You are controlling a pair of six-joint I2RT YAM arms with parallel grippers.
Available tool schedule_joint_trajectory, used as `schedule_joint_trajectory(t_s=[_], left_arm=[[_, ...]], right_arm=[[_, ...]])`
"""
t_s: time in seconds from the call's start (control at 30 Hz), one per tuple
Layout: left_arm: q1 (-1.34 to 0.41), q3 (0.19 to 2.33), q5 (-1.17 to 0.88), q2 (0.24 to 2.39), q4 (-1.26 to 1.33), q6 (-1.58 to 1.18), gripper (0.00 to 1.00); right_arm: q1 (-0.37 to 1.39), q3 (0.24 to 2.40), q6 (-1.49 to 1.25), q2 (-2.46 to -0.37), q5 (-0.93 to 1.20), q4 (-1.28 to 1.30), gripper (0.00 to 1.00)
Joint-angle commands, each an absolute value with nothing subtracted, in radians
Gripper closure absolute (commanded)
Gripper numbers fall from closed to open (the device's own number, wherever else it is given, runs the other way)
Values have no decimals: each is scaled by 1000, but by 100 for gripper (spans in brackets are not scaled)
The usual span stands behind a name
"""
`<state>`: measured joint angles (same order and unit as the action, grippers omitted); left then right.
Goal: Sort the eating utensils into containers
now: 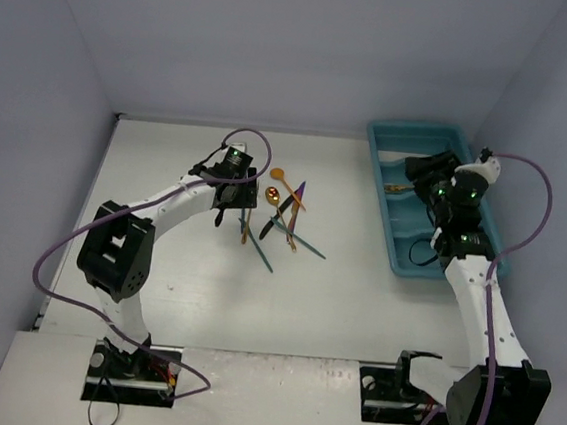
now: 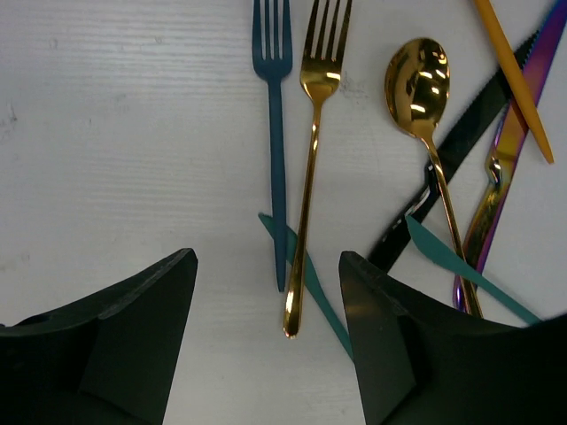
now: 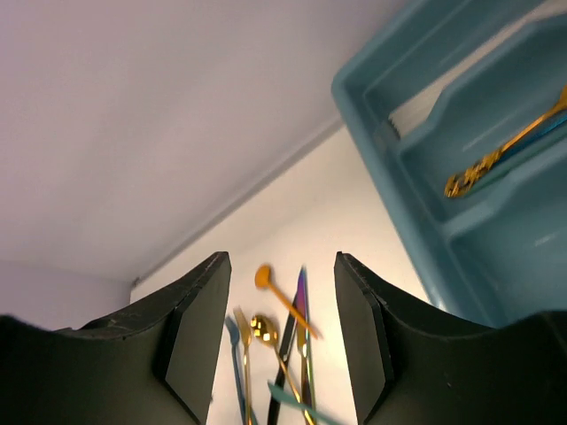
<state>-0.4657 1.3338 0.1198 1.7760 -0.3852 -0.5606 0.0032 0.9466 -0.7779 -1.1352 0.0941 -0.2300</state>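
– Near the far edge of the white worktop (image 1: 158,261), about midway along it, what sits under the left gripper (image 2: 267,264)?
– A loose heap of utensils. A slim teal-blue fork (image 2: 271,133) and a slim gold metal fork (image 2: 312,159) lie side by side, tines pointing away from the wrist. Their handle ends fall in the gap between the black fingers (image 2: 133,336).
– So is it pinching them?
– No. The fingers are spread wide with nothing clamped. They do not touch the worktop.
– What else is in the heap?
– To the right of the forks is a shiny gold spoon (image 2: 416,84). A black knife (image 2: 461,150) and a purple-iridescent knife (image 2: 509,150) cross behind it, with an orange spoon's handle (image 2: 514,80) over them. One teal-blue knife (image 2: 319,301) runs under the gold fork and a second teal-blue knife (image 2: 469,274) crosses the spoon's handle.
– And the right gripper (image 3: 282,266)?
– It hangs over the long teal-blue plastic tray (image 1: 387,238), which lies along the worktop's right edge toward the far right corner. Its fingers are parted too, holding nothing.
– Is anything in the tray?
– A gold utensil (image 3: 496,150) lies in one compartment near the far end.
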Motion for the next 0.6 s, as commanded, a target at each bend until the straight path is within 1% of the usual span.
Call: schedule_joint_trajectory(t_s=[0.0, 0.17, 0.43, 0.57], left_arm=[[-433, 1456, 98, 1850, -358, -526, 41], [-414, 1539, 94, 1949, -367, -511, 49], [-402, 1599, 114, 2052, -375, -491, 54], [-400, 1626, 114, 2083, -380, -474, 58]], right_arm=[[75, 894, -779, -1049, 122, -246, 52], [80, 841, -802, -981, 208, -216, 52], [82, 787, -744, -879, 194, -119, 52], [83, 766, -728, -861, 197, -84, 52]])
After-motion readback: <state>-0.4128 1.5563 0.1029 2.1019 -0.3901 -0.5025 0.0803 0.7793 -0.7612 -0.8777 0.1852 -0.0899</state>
